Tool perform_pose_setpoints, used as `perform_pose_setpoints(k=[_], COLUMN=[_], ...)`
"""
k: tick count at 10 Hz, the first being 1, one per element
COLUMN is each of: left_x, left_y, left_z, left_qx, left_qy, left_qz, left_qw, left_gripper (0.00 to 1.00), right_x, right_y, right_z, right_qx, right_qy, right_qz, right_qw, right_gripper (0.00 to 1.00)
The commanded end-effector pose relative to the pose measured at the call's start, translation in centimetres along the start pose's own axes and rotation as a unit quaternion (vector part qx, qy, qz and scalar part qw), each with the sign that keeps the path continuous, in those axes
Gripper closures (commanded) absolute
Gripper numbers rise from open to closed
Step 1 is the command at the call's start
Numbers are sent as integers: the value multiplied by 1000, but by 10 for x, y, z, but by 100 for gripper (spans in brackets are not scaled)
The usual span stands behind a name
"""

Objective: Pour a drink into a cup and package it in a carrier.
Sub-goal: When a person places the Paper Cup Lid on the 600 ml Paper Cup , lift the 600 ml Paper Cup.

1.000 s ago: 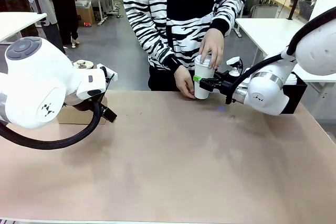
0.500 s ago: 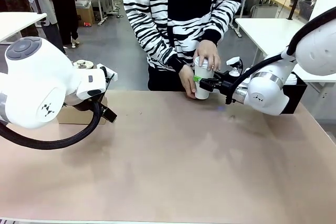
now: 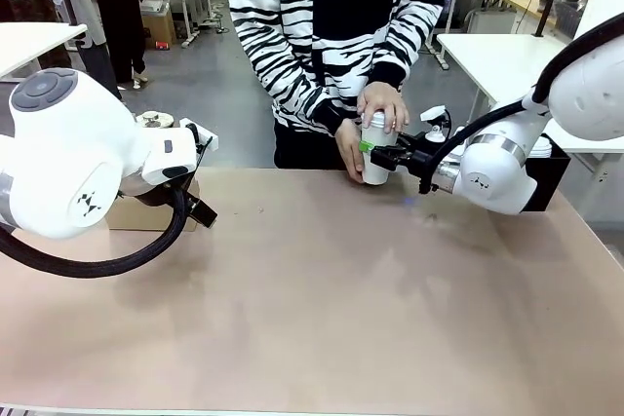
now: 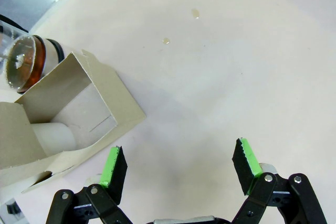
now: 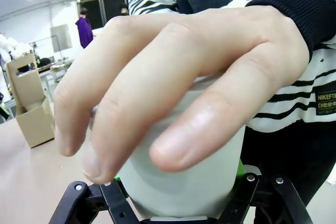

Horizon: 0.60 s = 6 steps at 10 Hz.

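The white paper cup stands at the table's far edge with my right gripper shut on its side. Both of the person's hands are on the cup, one hand pressing flat over its top. In the right wrist view the cup sits between my black fingers. My left gripper hangs open over bare table, apart from the brown cardboard carrier. Something white and rounded sits inside one carrier slot. The drink shows dark brown in a clear cup behind the carrier.
A black box stands behind my right arm at the table's right edge. My bulky left arm hides most of the carrier at the left. The person stands close against the far edge.
The person's upper hand has come down onto the cup's top and the lower hand has closed in around it. Neither arm has moved.
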<state>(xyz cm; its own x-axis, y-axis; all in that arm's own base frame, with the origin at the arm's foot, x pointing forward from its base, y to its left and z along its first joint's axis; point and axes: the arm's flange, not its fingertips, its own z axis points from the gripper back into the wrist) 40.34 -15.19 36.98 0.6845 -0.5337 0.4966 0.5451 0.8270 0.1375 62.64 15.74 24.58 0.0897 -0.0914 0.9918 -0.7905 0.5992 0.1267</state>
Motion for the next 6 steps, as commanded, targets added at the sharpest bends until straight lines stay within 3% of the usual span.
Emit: perform_pose_setpoints(k=[1,6], left_x=[0,0], left_y=[0,0], left_z=[1,1], left_qx=[-1,-1], left_qy=[-1,-1], left_qz=[0,0], left_qw=[1000,1000], left_gripper=[0,0], right_x=[2,2], right_y=[1,1], right_z=[-3,-3], right_qx=[-5,-5], right_qy=[-3,-3], right_qz=[-2,-2], right_qw=[1000,1000], right_gripper=[20,20])
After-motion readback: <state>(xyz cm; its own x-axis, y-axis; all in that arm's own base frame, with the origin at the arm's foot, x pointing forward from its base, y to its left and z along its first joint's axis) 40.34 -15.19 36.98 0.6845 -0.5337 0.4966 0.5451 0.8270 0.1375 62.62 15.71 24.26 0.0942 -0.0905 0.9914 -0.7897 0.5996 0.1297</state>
